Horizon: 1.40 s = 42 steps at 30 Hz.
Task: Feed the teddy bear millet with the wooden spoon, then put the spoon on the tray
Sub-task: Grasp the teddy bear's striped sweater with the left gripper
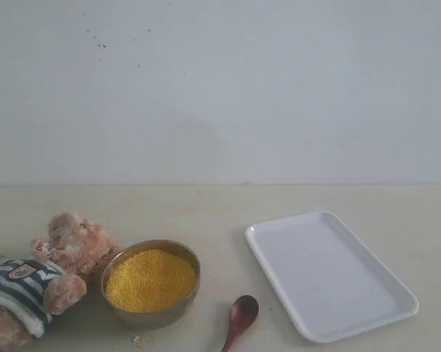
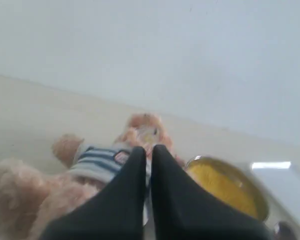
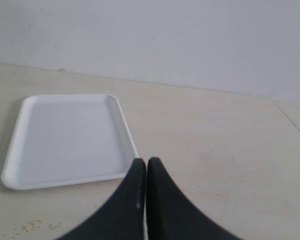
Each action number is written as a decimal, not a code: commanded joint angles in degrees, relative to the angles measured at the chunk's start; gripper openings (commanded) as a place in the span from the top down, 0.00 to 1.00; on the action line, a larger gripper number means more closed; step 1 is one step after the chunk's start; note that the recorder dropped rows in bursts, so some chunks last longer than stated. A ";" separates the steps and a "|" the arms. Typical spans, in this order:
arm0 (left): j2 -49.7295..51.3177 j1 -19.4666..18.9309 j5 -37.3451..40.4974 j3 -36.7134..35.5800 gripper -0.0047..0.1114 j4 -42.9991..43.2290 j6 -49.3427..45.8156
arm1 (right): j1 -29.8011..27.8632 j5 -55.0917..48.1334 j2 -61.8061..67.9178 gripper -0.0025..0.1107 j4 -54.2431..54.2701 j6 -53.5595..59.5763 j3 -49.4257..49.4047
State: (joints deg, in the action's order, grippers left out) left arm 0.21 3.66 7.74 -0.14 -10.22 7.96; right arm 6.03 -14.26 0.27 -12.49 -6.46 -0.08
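The teddy bear [image 1: 37,282] lies on its back at the left front of the table in a teal-and-white striped shirt. Beside it stands a steel bowl [image 1: 155,314] heaped with yellow millet [image 1: 150,279]. The dark wooden spoon [image 1: 240,317] lies on the table between the bowl and the white tray [image 1: 330,273], its handle running off the front edge of the exterior view. Neither arm shows in that view. My left gripper [image 2: 147,148] is shut and empty, held well above the table, back from the teddy bear [image 2: 107,160] and the millet [image 2: 224,187]. My right gripper [image 3: 146,161] is shut and empty, held well above the table, back from the tray [image 3: 70,140].
A plain pale wall stands behind the table. A few spilled yellow grains [image 3: 32,226] lie on the table near the tray, and some crumbs [image 1: 139,340] lie in front of the bowl.
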 commanded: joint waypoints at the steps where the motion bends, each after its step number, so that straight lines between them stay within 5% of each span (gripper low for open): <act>1: -0.21 0.33 -9.69 0.14 0.93 -8.59 4.17 | -0.26 0.82 -0.27 0.98 0.06 0.07 0.08; 5: -0.21 0.33 -20.45 0.14 0.93 -8.97 6.00 | -0.26 0.82 -0.27 0.98 0.06 0.07 0.08; 8: -0.21 0.33 -45.47 0.14 0.93 -8.97 6.94 | -0.26 0.82 -0.27 0.98 0.06 0.07 0.08; 11: 1.18 0.33 -58.89 3.41 0.93 -9.12 6.94 | -0.26 0.82 -0.27 0.98 0.06 0.07 0.08; 16: 12.57 0.33 -49.32 17.79 0.93 -1.35 6.94 | -0.26 0.82 -0.27 0.98 0.06 0.07 0.08; 24: 52.68 0.33 -47.22 47.77 0.93 26.85 -0.32 | -0.26 0.82 -0.27 0.98 0.06 0.07 0.08; 25: 57.61 0.33 -45.77 51.53 0.93 26.95 -2.35 | -0.26 0.82 -0.27 0.98 0.06 0.07 0.08; 28: 69.96 0.33 -25.25 61.90 0.93 26.95 -1.63 | -0.26 0.82 -0.27 0.98 0.06 0.07 0.08; 32: 76.07 0.20 3.15 65.38 0.93 27.07 -1.21 | -0.26 0.82 -0.27 0.98 0.06 0.07 0.08; 38: 80.93 -0.75 28.44 65.47 0.93 25.90 -7.40 | -0.26 0.82 -0.27 0.98 0.06 0.07 0.08; 40: 82.67 -5.92 34.47 67.01 0.93 11.66 -11.83 | -0.26 0.82 -0.27 0.98 0.06 0.07 0.08; 42: 87.24 -13.83 46.52 70.41 0.93 -11.89 -30.03 | -0.26 0.82 -0.27 0.98 0.06 0.07 0.08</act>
State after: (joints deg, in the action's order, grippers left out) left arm 83.81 -3.81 43.38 67.31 -2.95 -8.16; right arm 6.03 -14.26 0.27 -12.49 -6.46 -0.08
